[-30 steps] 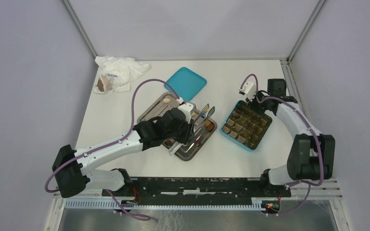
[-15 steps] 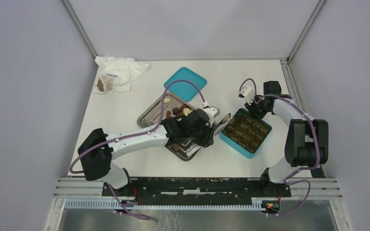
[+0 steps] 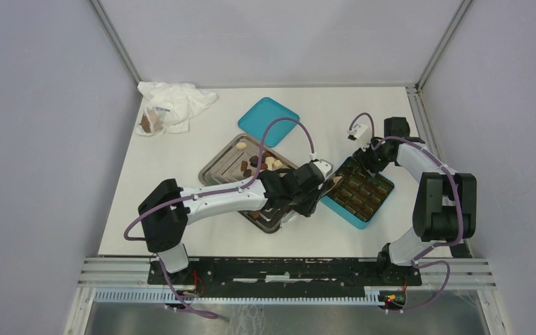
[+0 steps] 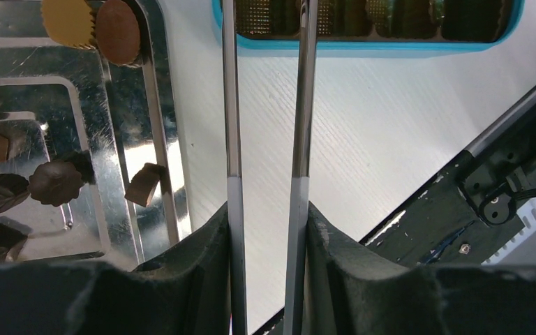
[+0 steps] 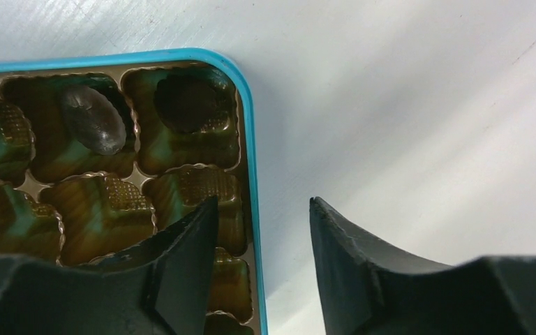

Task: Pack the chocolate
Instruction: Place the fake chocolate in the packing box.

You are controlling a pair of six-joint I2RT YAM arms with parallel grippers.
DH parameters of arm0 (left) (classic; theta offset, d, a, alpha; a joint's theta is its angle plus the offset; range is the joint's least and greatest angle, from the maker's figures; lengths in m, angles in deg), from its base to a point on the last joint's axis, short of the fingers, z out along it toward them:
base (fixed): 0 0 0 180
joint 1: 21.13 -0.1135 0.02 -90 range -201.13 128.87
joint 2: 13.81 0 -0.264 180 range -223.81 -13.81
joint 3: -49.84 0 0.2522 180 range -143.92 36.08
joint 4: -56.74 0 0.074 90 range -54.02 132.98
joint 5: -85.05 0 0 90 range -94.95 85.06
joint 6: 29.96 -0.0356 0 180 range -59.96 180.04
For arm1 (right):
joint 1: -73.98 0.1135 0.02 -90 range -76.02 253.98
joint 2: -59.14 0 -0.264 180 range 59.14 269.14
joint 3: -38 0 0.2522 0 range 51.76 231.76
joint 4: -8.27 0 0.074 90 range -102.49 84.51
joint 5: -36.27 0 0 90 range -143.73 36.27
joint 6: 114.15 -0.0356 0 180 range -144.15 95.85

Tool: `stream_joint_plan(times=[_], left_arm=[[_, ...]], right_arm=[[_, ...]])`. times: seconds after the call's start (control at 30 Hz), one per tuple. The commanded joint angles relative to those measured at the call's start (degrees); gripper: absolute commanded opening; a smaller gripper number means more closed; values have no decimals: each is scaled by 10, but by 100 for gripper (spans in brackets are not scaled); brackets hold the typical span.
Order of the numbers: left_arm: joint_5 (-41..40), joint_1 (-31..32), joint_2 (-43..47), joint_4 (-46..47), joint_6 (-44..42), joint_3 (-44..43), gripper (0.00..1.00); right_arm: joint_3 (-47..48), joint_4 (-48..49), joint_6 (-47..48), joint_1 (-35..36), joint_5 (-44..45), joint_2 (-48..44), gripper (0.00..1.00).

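Item count on worktop [image 3: 153, 160]:
1 steel tray [image 4: 155, 105], 1 teal box [image 5: 249, 139], 1 teal lid [image 3: 269, 120], 1 white bag [image 3: 174, 103], 1 pair of tongs [image 4: 232, 105], 2 grippers: left gripper [image 4: 265, 209], right gripper [image 5: 264, 209]. Chocolate [image 4: 54, 183]: about 7 pieces on the tray in left wrist view, too small to total from above. In the box, 1 dark oval clear, 1 cream piece cut off at frame edge.

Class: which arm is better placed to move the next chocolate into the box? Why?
Left: the left hand grips the tongs, between the steel tray's chocolates and the teal box. The right hand stands open at the box's corner.
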Motion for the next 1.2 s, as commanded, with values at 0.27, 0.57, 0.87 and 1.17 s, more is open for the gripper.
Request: stream_joint_plan(times=[0.27,0.57,0.87,1.17], left_arm=[[-38,13,-23,-27,-11,-60,25],[-41,17,-21,-31,-12,-69,40],[-45,17,-14,-32,-11,-68,44],[-49,17,-7,-34,-12,-67,46]], right_arm=[[-2,15,-4,-21,-16,-58,72],[-7,12,-5,-28,-53,-105,73],[-11,-4,-15,-28,-126,-167,73],[-14,-3,-48,-28,-195,-222,74]])
